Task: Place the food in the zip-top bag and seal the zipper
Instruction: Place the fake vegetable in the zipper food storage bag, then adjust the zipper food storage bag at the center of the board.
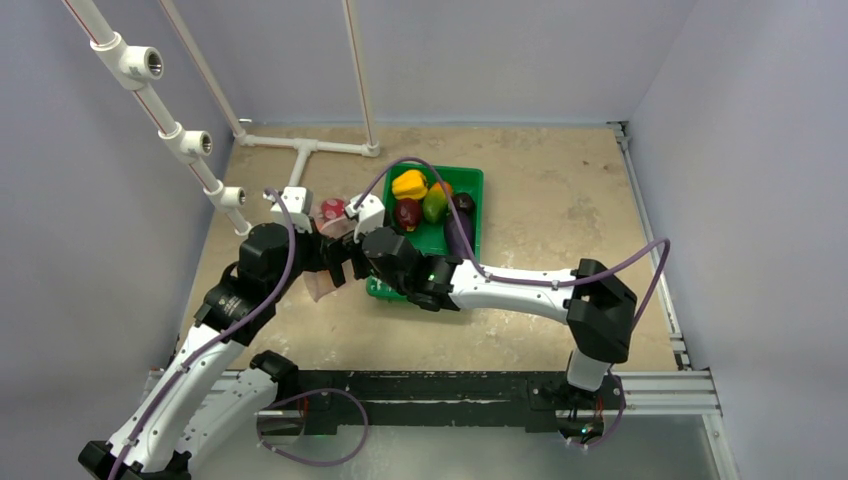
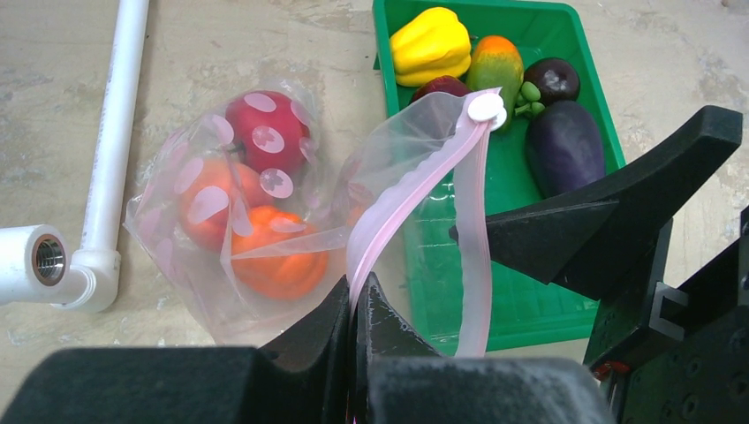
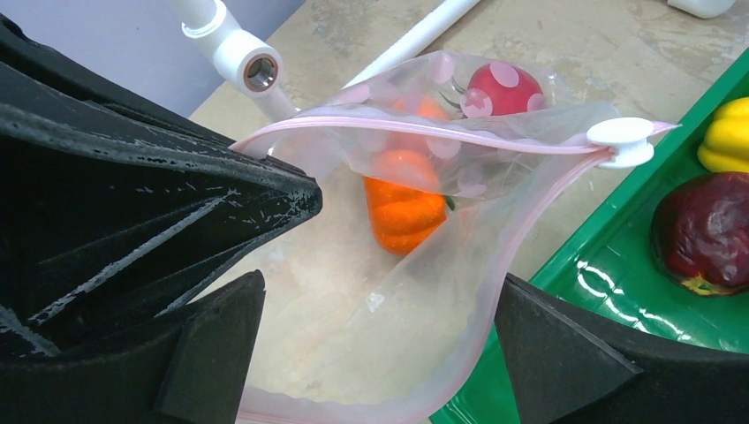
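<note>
The clear zip-top bag (image 2: 177,265) lies left of the green tray (image 2: 521,300), its mouth held up and open. A red tomato (image 2: 265,124), a peach (image 2: 208,199) and an orange (image 2: 278,256) bell pepper are inside it. My left gripper (image 2: 358,287) is shut on the pink zipper (image 2: 415,185); the white slider (image 2: 487,109) sits at the strip's far end. My right gripper (image 3: 380,291) is open and empty, its jaws on either side of the bag's mouth (image 3: 353,309). The yellow pepper (image 2: 433,44), green-orange mango (image 2: 495,71), eggplant (image 2: 565,146) and dark red piece (image 3: 707,230) lie in the tray.
A white pipe frame (image 2: 110,150) lies on the table just left of the bag, and more pipe (image 1: 300,150) runs along the back. A small dark round fruit (image 2: 552,79) is in the tray too. Both arms crowd together at the tray's left edge (image 1: 380,285).
</note>
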